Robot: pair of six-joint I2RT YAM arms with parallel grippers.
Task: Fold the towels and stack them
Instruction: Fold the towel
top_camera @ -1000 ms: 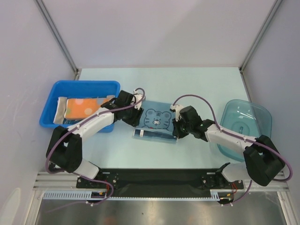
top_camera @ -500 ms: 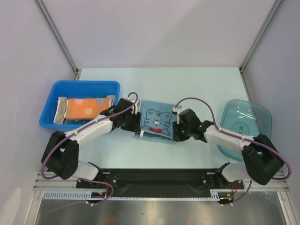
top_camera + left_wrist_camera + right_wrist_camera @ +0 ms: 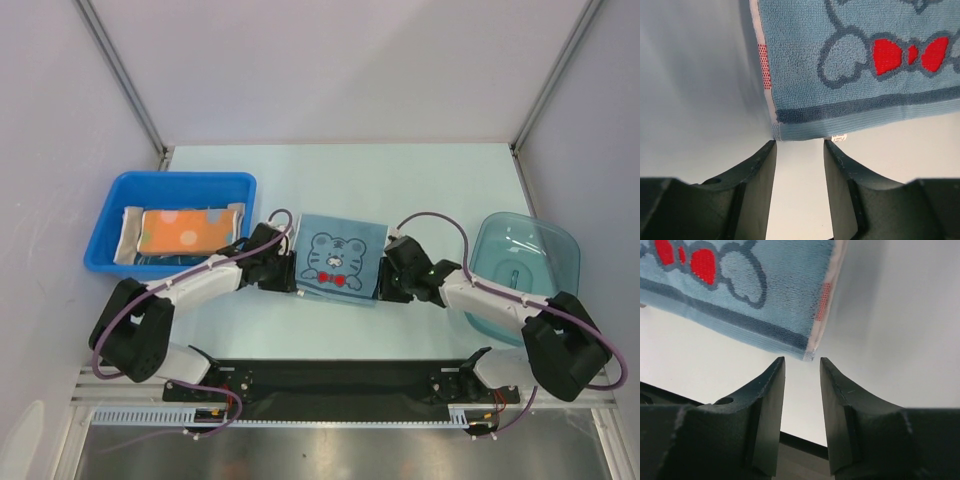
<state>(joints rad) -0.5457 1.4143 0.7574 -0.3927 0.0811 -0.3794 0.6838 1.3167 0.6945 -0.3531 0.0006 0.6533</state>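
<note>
A light blue towel (image 3: 338, 258) with a tiger face and red bow lies folded flat at the table's middle. Its near left corner (image 3: 777, 131) sits just ahead of my left gripper (image 3: 800, 145), which is open with nothing between its fingers. Its near right corner (image 3: 809, 354) lies just ahead of my right gripper (image 3: 802, 362), also open and holding nothing. In the top view the left gripper (image 3: 287, 276) is at the towel's left edge and the right gripper (image 3: 385, 283) at its right edge. An orange dotted towel (image 3: 186, 227) lies folded on a pale towel (image 3: 128, 236) in the blue bin.
The blue bin (image 3: 110, 205) stands at the left. A clear teal tub (image 3: 553, 248) stands at the right, with the right arm reaching across its near side. Grey walls close in the table on three sides.
Both grippers drew back toward the near edge and let go of the light blue towel, which now lies folded flat. The right gripper opened from shut.
</note>
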